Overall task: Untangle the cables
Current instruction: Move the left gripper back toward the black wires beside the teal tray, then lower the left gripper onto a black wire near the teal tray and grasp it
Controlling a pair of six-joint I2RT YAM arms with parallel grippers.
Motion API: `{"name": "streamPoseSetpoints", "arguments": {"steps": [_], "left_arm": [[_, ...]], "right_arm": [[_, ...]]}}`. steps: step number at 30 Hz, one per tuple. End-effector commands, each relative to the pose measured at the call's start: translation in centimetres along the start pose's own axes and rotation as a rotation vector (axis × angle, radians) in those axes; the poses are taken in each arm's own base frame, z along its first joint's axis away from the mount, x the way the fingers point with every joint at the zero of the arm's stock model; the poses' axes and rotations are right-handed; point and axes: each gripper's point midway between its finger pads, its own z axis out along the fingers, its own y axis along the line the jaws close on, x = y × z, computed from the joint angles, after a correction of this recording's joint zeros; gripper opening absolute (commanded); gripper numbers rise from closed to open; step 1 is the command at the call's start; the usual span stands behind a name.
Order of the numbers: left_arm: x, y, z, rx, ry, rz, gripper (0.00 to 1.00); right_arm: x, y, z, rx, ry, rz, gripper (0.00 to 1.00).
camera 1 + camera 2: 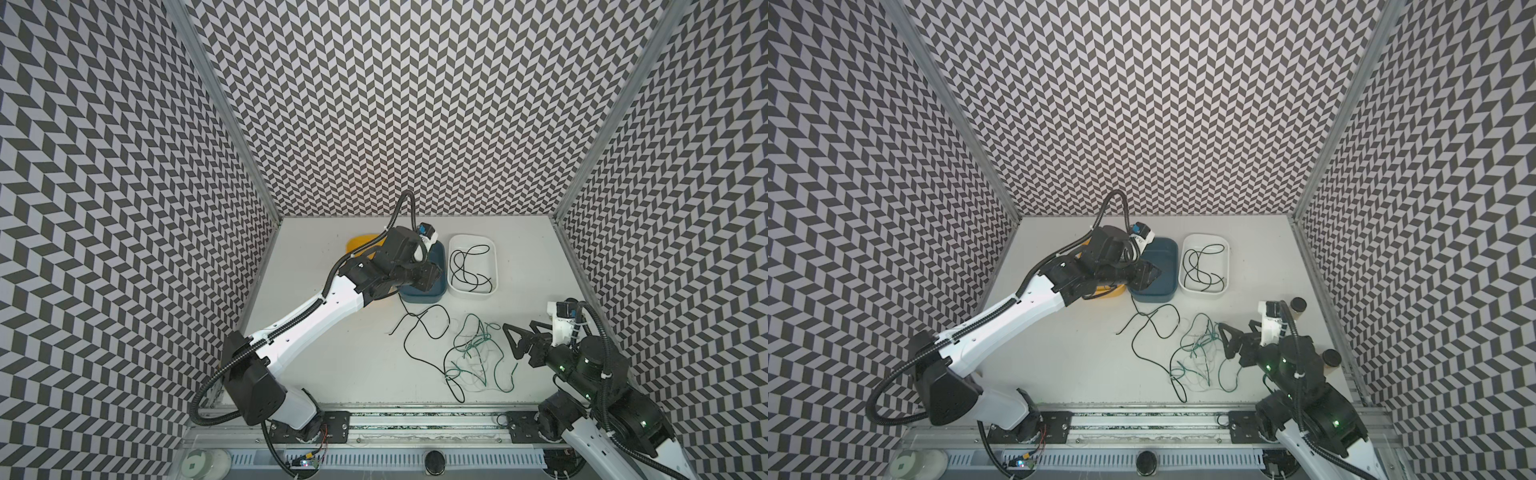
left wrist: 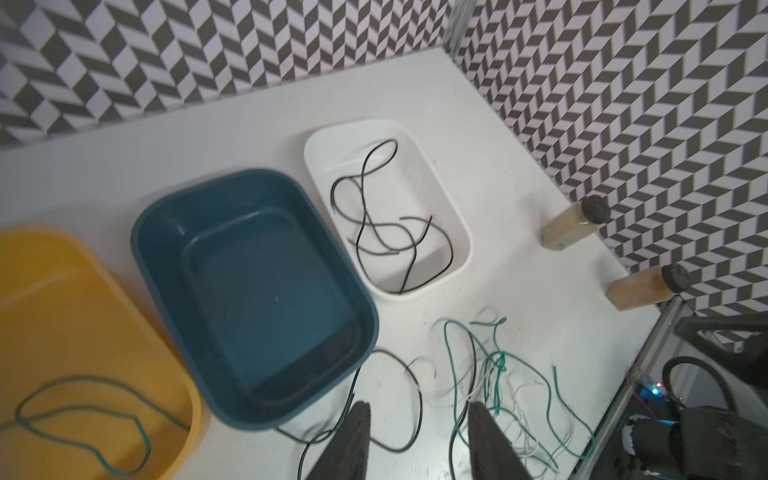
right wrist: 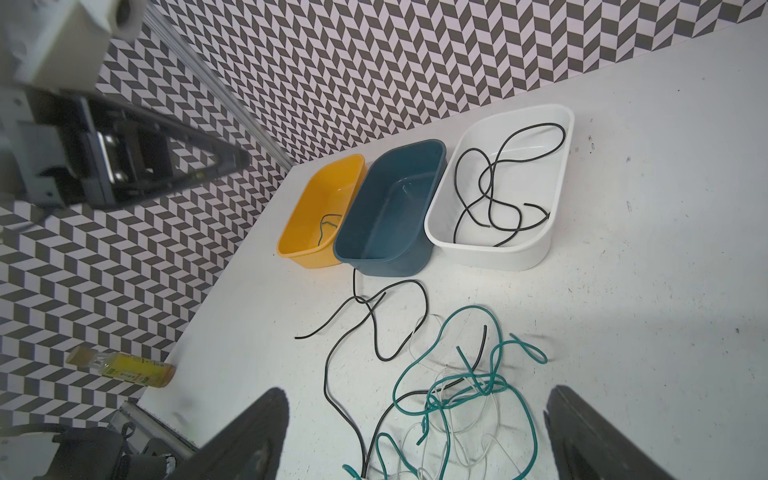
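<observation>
Cables (image 1: 473, 353) in green, white and black lie knotted on the white surface (image 1: 332, 353), right of the middle and near its front edge; the heap is about as wide as it is deep, with no clear long axis. One long black cable (image 1: 404, 347) leaves the heap and runs lengthwise from near the front edge back to the near wall of the blue tray (image 1: 436, 296), with one free end pointing left. A second black cable (image 2: 382, 226) lies looped in the white tray (image 1: 471, 237), its loops stretched along the tray's length, far to near. A single green cable (image 2: 83, 378) lies in an open loop in the yellow tray (image 2: 62, 291). The left tool (image 2: 417, 409) hangs over the near end of the blue tray, its jaws partly apart with nothing between them. The right tool (image 3: 417, 392) sits just right of the heap, aimed at it, with its jaws spread wide and gripping nothing.
</observation>
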Motion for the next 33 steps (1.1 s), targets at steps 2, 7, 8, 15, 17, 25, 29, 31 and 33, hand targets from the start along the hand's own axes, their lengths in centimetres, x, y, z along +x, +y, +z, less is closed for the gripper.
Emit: {"name": "streamPoseSetpoints", "arguments": {"steps": [2,7,8,15,17,25,29,31,33], "left_arm": [[3.2,2.5,-1.2,-0.099,0.003,-0.023,0.42],[7.8,4.1,-0.7,-0.127,0.126,-0.034,0.43],[8.5,4.5,-0.5,-0.129,0.155,-0.039,0.43],[12.0,6.0,2.0,-0.127,0.303,-0.071,0.43],[12.8,6.9,2.9,-0.146,0.336,-0.084,0.43],[15.6,8.5,5.2,-0.172,0.450,-0.129,0.42],[16.7,10.1,5.6,-0.226,0.490,-0.140,0.42],[17.3,10.2,6.0,-0.218,0.511,-0.160,0.42],[17.8,10.2,6.4,-0.210,0.531,-0.170,0.42]], "right_arm": [[-0.7,0.6,0.5,-0.025,-0.020,-0.011,0.97],[-0.5,0.6,0.7,-0.025,-0.011,-0.012,0.97],[-0.4,0.6,0.7,-0.025,-0.009,-0.012,0.97],[-0.4,0.6,0.8,-0.028,-0.009,-0.012,0.97],[-0.4,0.6,0.8,-0.027,-0.010,-0.014,0.97],[-0.4,0.7,0.8,-0.035,-0.010,-0.016,0.97],[-0.4,0.8,0.8,-0.038,-0.012,-0.017,0.97],[-0.4,0.8,0.8,-0.041,-0.011,-0.017,0.97],[-0.4,0.8,0.8,-0.041,-0.011,-0.017,0.97]]}}
